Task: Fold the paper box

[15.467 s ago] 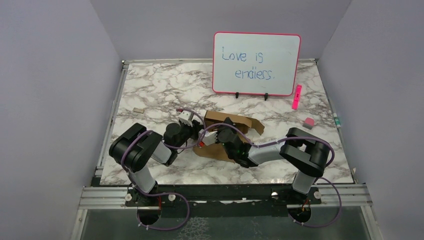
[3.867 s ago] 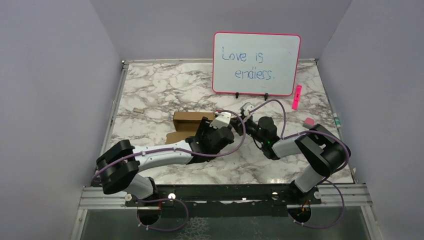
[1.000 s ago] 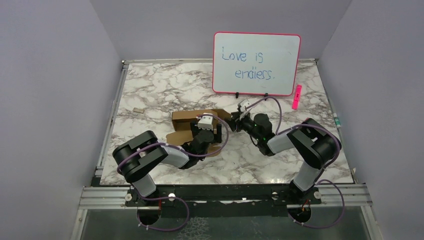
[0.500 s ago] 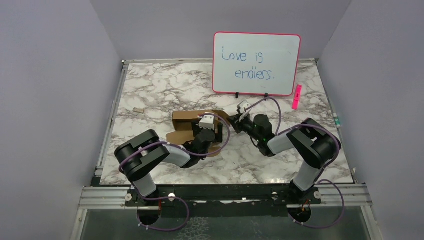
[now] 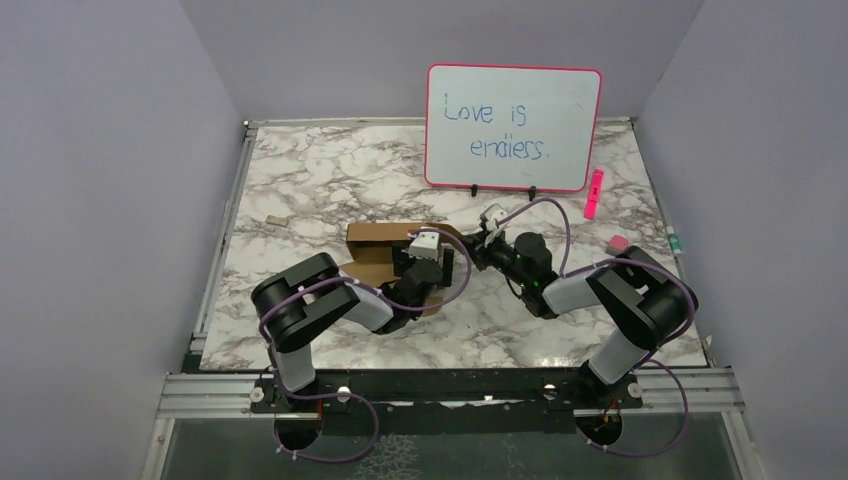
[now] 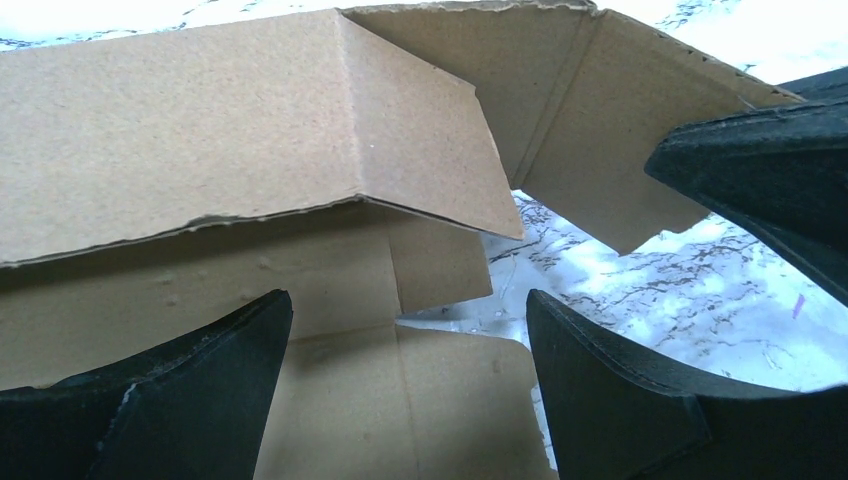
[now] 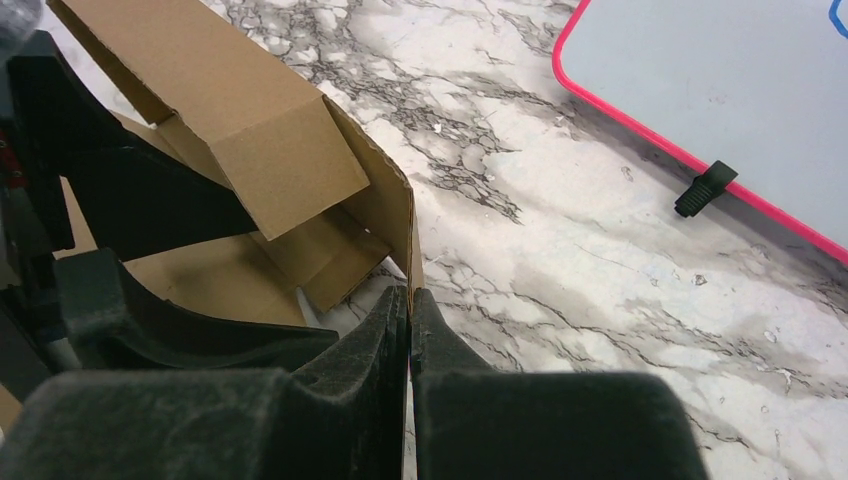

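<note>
Since half a second ago, the left arm (image 5: 310, 300) has swung its elbow rightward. Fingers spread wide, the left gripper (image 6: 405, 300) faces the paper box (image 5: 378, 240), which lies mid table (image 5: 300, 180), long axis left to right. The right gripper (image 7: 410, 298) pinches its right-end flap edge. Open room lies behind it; the whiteboard (image 5: 513, 125) is well apart.

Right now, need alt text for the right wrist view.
Right gripper pinches shut on the upright edge of a flap of the brown paper box. The left gripper reaches in open from the left; beyond, marble table and a pink-framed whiteboard.
</note>
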### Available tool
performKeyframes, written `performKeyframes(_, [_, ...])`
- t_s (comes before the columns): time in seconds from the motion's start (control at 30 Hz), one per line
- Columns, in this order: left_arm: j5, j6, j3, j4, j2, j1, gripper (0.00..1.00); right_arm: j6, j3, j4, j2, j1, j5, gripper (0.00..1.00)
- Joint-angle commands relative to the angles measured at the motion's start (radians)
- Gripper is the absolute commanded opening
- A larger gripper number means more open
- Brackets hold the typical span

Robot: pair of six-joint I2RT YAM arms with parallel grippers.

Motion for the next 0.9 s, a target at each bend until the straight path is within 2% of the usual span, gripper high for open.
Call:
performKeyframes(0.0, [-0.1, 0.014, 0.042, 0.006, 0.041, -0.014, 0.88, 0.011, -0.016, 0.003, -0.032, 0.008, -0.04, 0.07])
performKeyframes(0.2, [-0.19, 0.027, 0.067, 0.006, 0.071, -0.018, 0.83, 0.016, -0.036, 0.009, -0.044, 0.008, -0.042, 0.07])
performKeyframes(0.53, [-0.232, 0.024, 0.039, 0.006, 0.041, -0.016, 0.63, 0.01, -0.048, 0.015, -0.05, 0.008, -0.032, 0.07])
performKeyframes(0.87, [-0.135, -0.01, -0.024, 0.004, -0.079, 0.022, 0.61, 0.006, -0.035, -0.004, -0.045, 0.008, -0.065, 0.08])
